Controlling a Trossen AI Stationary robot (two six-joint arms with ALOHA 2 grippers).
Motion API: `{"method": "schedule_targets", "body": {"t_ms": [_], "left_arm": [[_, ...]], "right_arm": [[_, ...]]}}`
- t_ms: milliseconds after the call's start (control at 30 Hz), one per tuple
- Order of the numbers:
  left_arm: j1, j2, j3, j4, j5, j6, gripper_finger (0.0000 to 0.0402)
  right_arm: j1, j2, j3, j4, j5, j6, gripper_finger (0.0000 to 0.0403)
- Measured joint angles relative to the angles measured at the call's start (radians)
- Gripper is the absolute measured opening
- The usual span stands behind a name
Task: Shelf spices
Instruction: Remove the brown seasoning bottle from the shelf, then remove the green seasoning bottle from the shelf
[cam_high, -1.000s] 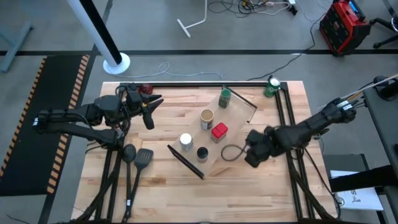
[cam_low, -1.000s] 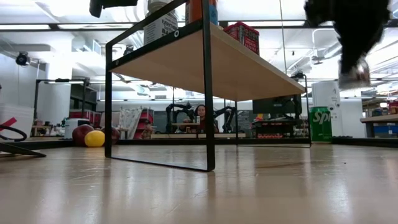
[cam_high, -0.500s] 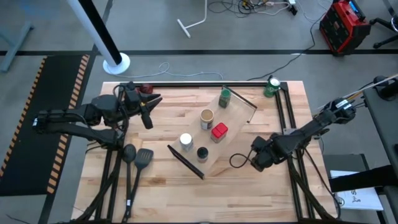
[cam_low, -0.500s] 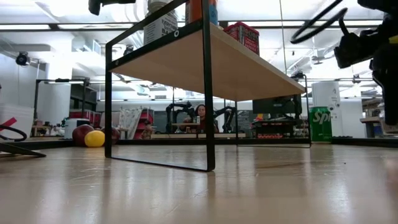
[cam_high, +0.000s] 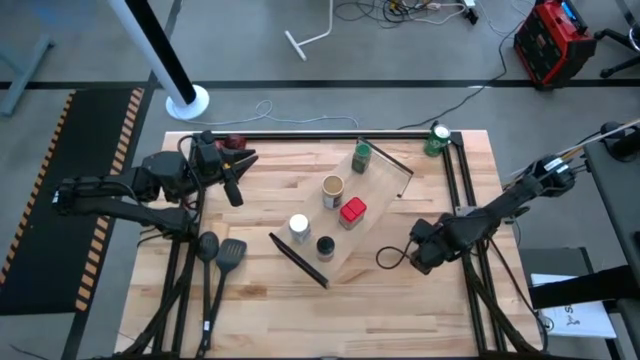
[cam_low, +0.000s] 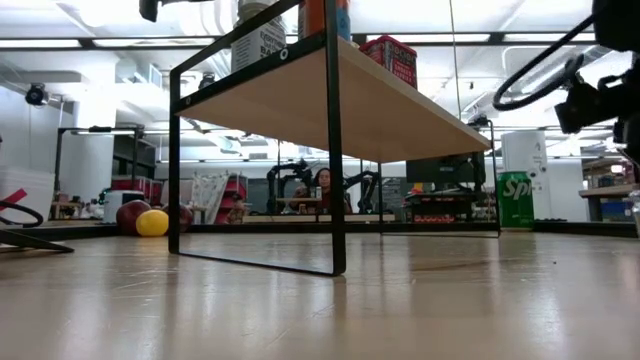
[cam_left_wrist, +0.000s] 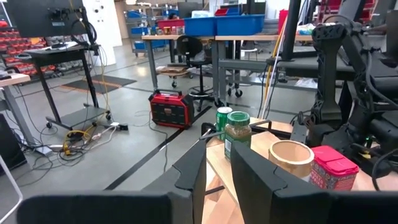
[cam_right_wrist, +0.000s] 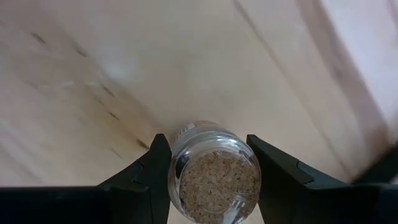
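Note:
The shelf (cam_high: 385, 200) stands slanted mid-table on thin black bars; the low view shows its underside (cam_low: 350, 100). On it stand jars with green (cam_high: 361, 155), tan (cam_high: 333, 190), red square (cam_high: 351, 212), white (cam_high: 298, 228) and black (cam_high: 325, 246) tops. My right gripper (cam_high: 420, 257) hovers off the shelf's right end, shut on a small glass jar (cam_right_wrist: 214, 174) of brown spice. My left gripper (cam_high: 236, 175) waits open at the far left, seeing the green-topped jar (cam_left_wrist: 237, 134) and the tan-topped jar (cam_left_wrist: 291, 158) ahead. My right gripper pinches the small jar's glass body (cam_right_wrist: 180, 158) between its two fingers (cam_right_wrist: 152, 168), one on each side. A round glass end of the jar faces the wrist camera. The fingers point down at the tabletop, and the gripper (cam_low: 610, 85) is low, close to the table.
A green can (cam_high: 437, 138) stands at the far right corner. Red and yellow fruit (cam_low: 152, 222) lie at the far left, and two black spatulas (cam_high: 225, 260) near the left edge. Black frame rails run along the table's sides. A person (cam_low: 323, 182) sits far behind.
My right gripper has drawn away from the shelf's right end toward the table's right and near edges, carrying the jar. In the low view it has slid toward the picture's right edge and sits lower. The shelf and its jars have stayed put.

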Motion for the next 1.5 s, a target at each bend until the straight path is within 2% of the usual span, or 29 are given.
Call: {"method": "schedule_targets", "body": {"t_ms": [200,333,533,800,1067,1200,1367,1500], "left_arm": [[-0.001,0.005,0.000,0.000,0.000,-0.005,0.0067],[0.000,0.004,0.000,0.014,0.000,-0.002,0.0068],[0.000,0.001,0.000,0.014,0.000,0.018,0.0060],[0.000,0.004,0.000,0.014,0.001,0.014,0.0067],[0.000,0.007,0.000,0.020,0.001,0.012,0.0068],[0.000,0.010,0.000,0.023,0.002,0.016,0.0062],[0.000,0.019,0.000,0.031,0.002,0.017,0.0065],[0.000,0.027,0.000,0.050,0.001,0.018,0.0073]], "right_arm": [[0.000,-0.126,-0.092,0.145,0.010,-0.059,0.0161],[0.000,-0.209,-0.139,0.123,0.052,-0.020,0.0173],[0.000,-0.295,-0.150,0.067,0.050,0.025,0.0222],[0.000,-0.273,-0.105,0.035,-0.035,0.029,0.0270],[-0.001,-0.234,0.044,-0.140,-0.026,0.009,0.0272],[-0.001,-0.233,0.148,-0.208,0.054,0.001,0.0266],[-0.014,-0.229,0.290,-0.207,0.253,-0.074,0.0269],[-0.070,-0.192,0.397,-0.207,0.397,-0.206,0.0276]]}}
